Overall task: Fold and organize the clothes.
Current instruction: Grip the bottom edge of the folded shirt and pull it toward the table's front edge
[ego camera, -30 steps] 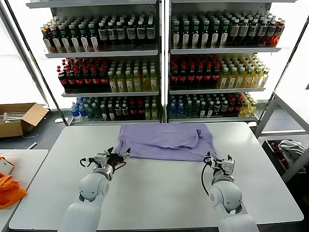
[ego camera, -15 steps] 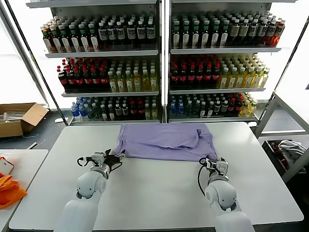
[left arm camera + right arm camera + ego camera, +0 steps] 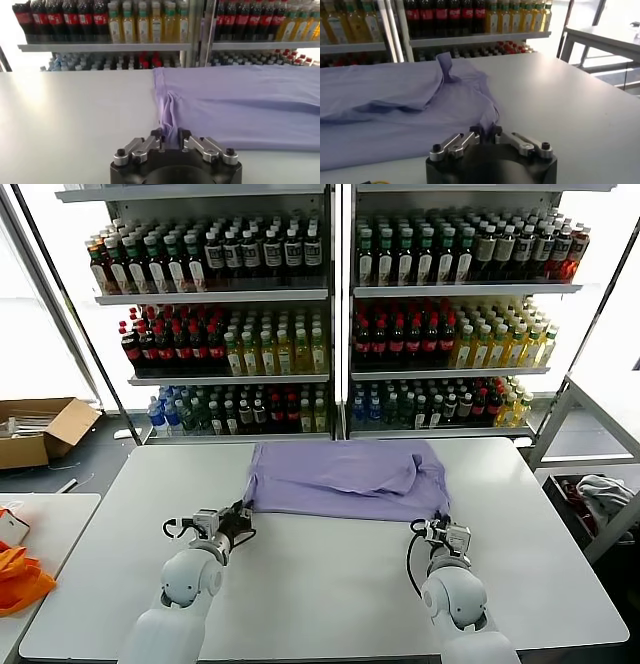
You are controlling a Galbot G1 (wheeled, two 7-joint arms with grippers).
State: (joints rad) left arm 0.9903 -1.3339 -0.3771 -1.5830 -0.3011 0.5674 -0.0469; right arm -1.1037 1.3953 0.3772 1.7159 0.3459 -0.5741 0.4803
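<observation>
The lavender T-shirt [image 3: 345, 476] lies folded across the far half of the white table [image 3: 330, 584], its print hidden. My left gripper [image 3: 238, 517] is closing on the shirt's near left corner; in the left wrist view [image 3: 170, 137] a bunched ridge of cloth [image 3: 169, 112] runs between its fingers. My right gripper [image 3: 438, 527] is closing on the shirt's near right corner; in the right wrist view [image 3: 487, 132] the cloth [image 3: 395, 107] rises into the pinch. Both grippers sit low at the table surface.
Shelves of bottles [image 3: 330, 314] stand behind the table. An open cardboard box [image 3: 40, 429] sits on the floor at the left. A side table [image 3: 40, 534] with orange cloth [image 3: 18, 576] is at the near left. A metal rack [image 3: 600, 474] with a grey-white cloth stands right.
Both grippers have come down toward the table. Each gripper is now closing on a near corner of the shirt.
</observation>
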